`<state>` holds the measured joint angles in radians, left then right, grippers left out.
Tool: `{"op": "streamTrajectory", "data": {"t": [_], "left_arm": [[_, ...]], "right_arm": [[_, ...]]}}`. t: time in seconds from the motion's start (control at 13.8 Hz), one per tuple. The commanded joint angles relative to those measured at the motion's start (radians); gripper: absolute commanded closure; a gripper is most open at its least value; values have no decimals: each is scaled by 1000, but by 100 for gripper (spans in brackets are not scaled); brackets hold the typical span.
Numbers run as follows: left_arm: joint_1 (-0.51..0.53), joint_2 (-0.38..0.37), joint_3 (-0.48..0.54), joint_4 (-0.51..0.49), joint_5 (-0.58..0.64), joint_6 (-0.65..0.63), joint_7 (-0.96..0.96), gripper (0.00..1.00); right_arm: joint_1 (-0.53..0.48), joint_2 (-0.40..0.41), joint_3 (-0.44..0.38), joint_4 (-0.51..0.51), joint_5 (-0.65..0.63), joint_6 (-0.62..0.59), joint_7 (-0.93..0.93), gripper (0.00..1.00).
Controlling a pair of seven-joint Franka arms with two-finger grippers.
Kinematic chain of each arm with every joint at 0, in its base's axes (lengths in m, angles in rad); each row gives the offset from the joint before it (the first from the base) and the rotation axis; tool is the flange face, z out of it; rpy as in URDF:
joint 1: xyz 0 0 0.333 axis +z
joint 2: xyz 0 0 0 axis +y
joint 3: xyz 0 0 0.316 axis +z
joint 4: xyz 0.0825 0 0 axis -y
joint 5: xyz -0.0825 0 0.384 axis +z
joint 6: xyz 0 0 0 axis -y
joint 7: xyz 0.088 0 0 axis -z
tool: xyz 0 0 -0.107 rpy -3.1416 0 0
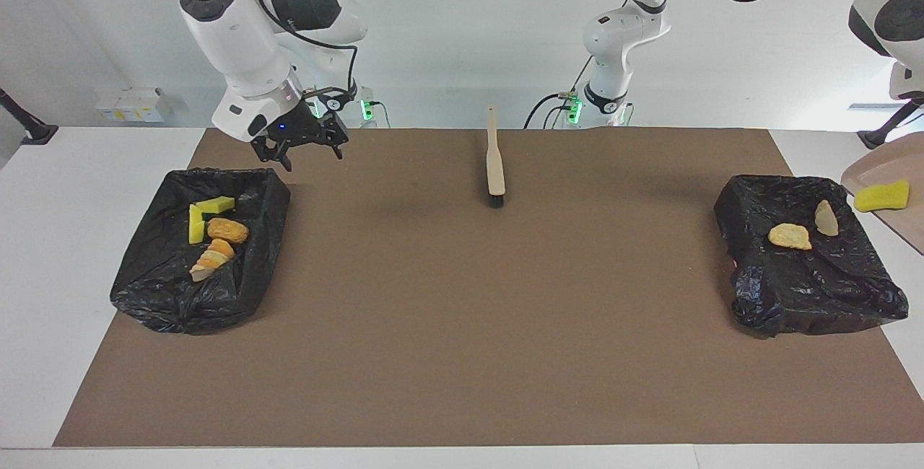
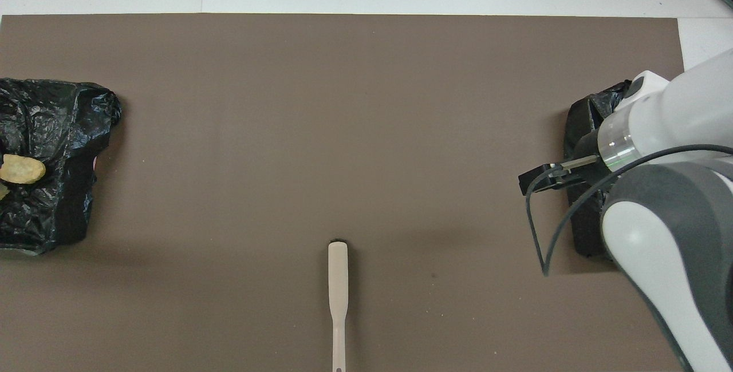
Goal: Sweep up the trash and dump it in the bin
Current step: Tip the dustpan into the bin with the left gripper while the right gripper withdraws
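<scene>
The beige dustpan (image 1: 899, 220) hangs tilted over the black-lined bin (image 1: 808, 288) at the left arm's end, cut off by the picture's edge, with one yellow sponge (image 1: 881, 196) on it. The left gripper holding it is out of view. Two tan pieces of trash (image 1: 789, 237) lie in that bin; one of these lumps (image 2: 22, 169) shows in the overhead view. My right gripper (image 1: 307, 154) hangs open and empty over the mat by the corner of the other bin (image 1: 166, 296), which holds yellow sponges (image 1: 215, 204) and bread lumps (image 1: 227, 229).
The beige brush (image 1: 495, 166) lies on the brown mat (image 1: 462, 325) midway between the bins, close to the robots, handle toward them. In the overhead view the right arm (image 2: 670, 200) covers most of the bin (image 2: 587, 114) at its end.
</scene>
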<state>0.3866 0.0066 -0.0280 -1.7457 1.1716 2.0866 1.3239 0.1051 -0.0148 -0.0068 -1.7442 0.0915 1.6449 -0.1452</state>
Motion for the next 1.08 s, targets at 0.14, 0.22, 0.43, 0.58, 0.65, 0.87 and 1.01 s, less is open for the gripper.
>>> {"op": "streamTrajectory", "data": {"t": [0.14, 0.22, 0.43, 0.58, 0.65, 0.87, 1.01], "left_arm": [[-101, -43, 0, -40, 75, -103, -46, 100], [-135, -51, 0, -43, 86, -144, -51, 100], [-198, -57, 0, -46, 132, -194, -52, 100], [-204, -76, 0, -72, 157, -201, -67, 100], [-204, -88, -1, -90, 181, -198, -86, 100], [-251, -89, -1, -100, 249, -252, -144, 100], [-262, -89, -1, -100, 296, -250, -146, 100]], "right_arm": [[-99, 10, -7, 45, -19, -8, -92, 0], [-119, 10, -15, 43, -19, -8, -83, 0], [-186, 12, -24, 45, -21, -4, -89, 0], [-208, 10, -24, 43, -22, 74, -96, 0], [-222, 10, -25, 43, -47, 98, -102, 0], [-245, 15, -19, 43, -128, 132, -186, 0], [-226, 13, -4, 46, -128, 113, -137, 0]]}}
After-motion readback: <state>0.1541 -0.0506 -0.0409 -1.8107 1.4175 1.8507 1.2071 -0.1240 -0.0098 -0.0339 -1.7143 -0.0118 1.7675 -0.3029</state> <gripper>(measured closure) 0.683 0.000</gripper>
